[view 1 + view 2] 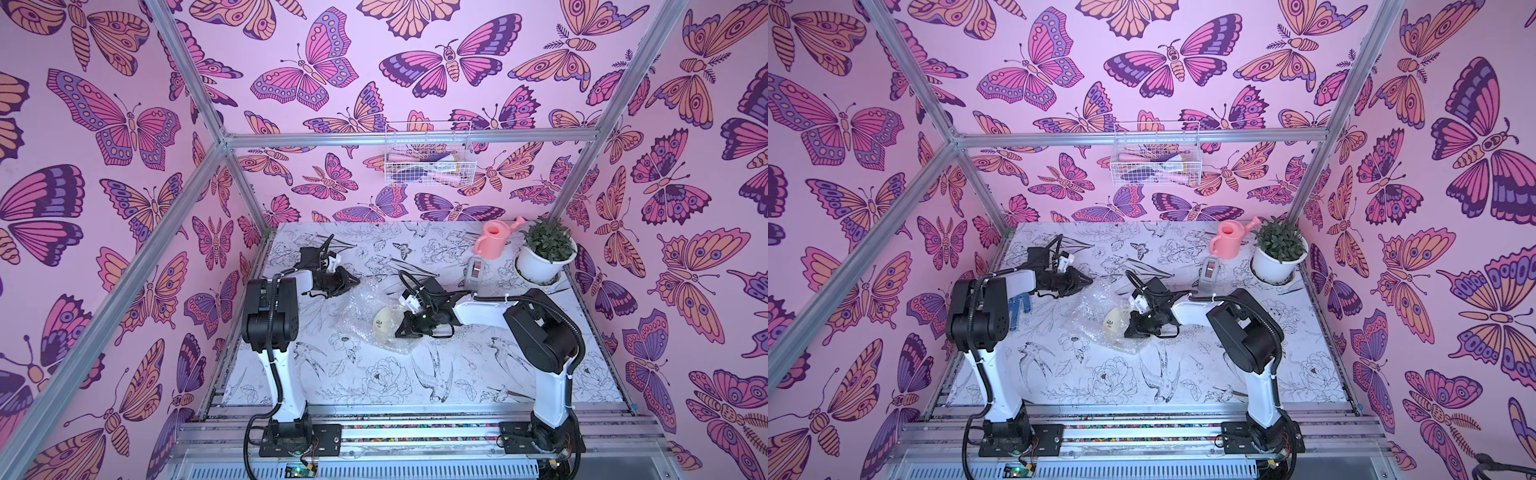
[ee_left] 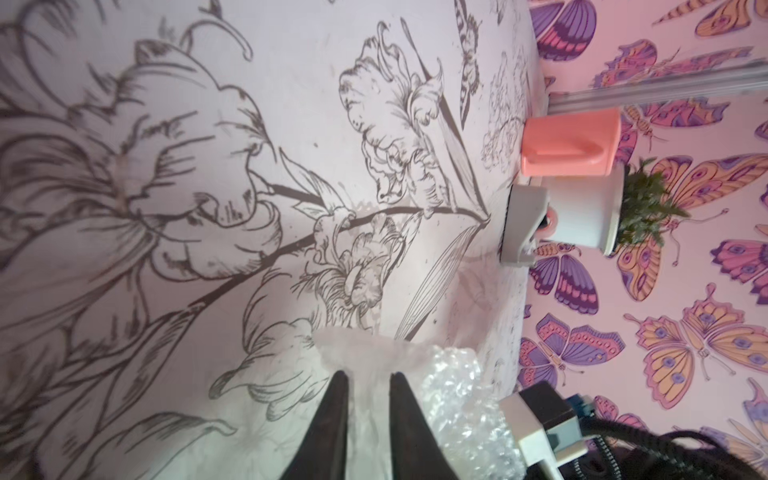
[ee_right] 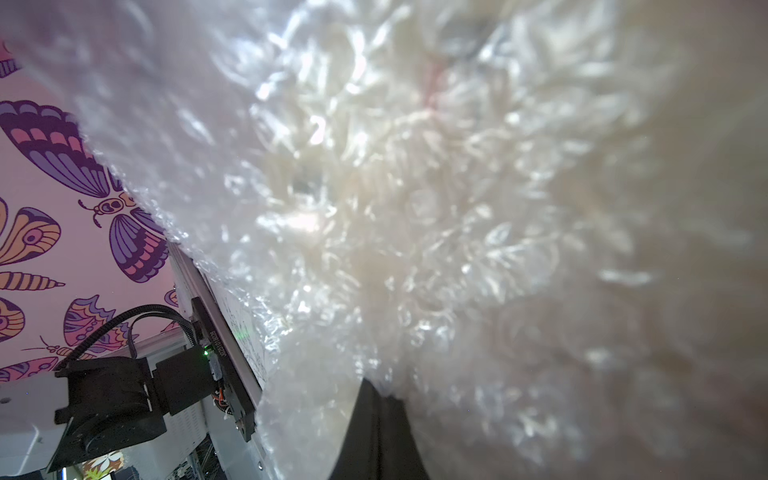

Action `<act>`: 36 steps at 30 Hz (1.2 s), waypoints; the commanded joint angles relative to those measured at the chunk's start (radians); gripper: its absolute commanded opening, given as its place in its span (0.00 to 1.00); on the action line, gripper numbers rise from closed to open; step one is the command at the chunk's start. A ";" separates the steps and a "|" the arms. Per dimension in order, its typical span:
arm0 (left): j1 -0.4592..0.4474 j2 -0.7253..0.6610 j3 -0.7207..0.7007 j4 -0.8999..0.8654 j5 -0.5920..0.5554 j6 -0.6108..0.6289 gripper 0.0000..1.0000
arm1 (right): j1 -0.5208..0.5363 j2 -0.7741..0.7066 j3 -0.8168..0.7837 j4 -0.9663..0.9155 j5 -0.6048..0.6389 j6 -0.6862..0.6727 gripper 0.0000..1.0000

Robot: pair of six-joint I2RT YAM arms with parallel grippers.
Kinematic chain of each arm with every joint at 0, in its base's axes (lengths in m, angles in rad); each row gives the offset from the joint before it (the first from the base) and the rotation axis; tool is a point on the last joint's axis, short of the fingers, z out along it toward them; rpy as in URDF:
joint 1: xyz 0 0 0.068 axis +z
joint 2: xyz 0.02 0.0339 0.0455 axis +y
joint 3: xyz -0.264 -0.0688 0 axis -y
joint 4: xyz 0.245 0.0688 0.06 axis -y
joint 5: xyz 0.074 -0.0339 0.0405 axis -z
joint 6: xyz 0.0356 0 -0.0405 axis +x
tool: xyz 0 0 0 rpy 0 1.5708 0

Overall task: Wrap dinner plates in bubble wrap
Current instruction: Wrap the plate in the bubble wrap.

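The cream-yellow dinner plate [image 1: 384,324] [image 1: 1115,322] lies mid-table on the crumpled clear bubble wrap [image 1: 357,307] [image 1: 1088,307]. Its right part is under a fold of the sheet. My right gripper [image 1: 401,330] [image 3: 380,392] sits at the plate's right edge, its jaws pressed together on the bubble wrap [image 3: 374,187], which fills the right wrist view. My left gripper [image 1: 356,281] [image 2: 368,374] is at the sheet's far left corner, its fingers closing on a bunched strip of the bubble wrap [image 2: 457,386].
A pink watering can [image 1: 494,239], a white plant pot [image 1: 540,262] and a grey tape dispenser [image 1: 476,270] stand at the back right. A wire basket [image 1: 430,160] hangs on the back wall. A blue dotted glove [image 1: 1019,305] lies behind the left arm.
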 commanded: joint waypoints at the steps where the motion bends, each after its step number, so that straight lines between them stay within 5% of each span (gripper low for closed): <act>1: 0.025 -0.055 -0.049 0.067 0.016 -0.011 0.06 | 0.009 0.056 -0.015 -0.071 0.041 0.003 0.00; 8: -0.025 -0.190 -0.156 0.229 0.189 -0.097 0.00 | 0.009 0.066 -0.019 -0.059 0.055 0.015 0.00; 15: -0.216 -0.321 -0.378 0.346 0.157 -0.180 0.00 | 0.010 0.080 -0.034 -0.004 0.052 0.054 0.00; 20: -0.373 -0.296 -0.486 0.525 0.131 -0.287 0.00 | 0.011 0.075 -0.035 0.000 0.056 0.060 0.00; 25: -0.432 -0.278 -0.585 0.541 0.129 -0.287 0.00 | 0.012 0.061 -0.040 0.005 0.067 0.065 0.00; 26: -0.433 -0.267 -0.601 0.539 -0.040 -0.370 0.00 | 0.013 0.059 -0.041 0.008 0.069 0.068 0.00; 27: -0.433 -0.253 -0.615 0.532 -0.069 -0.367 0.00 | 0.012 0.054 -0.041 0.010 0.070 0.069 0.00; 36: -0.431 -0.146 -0.625 0.419 -0.179 -0.317 0.00 | 0.013 -0.126 -0.028 -0.081 0.112 0.039 0.05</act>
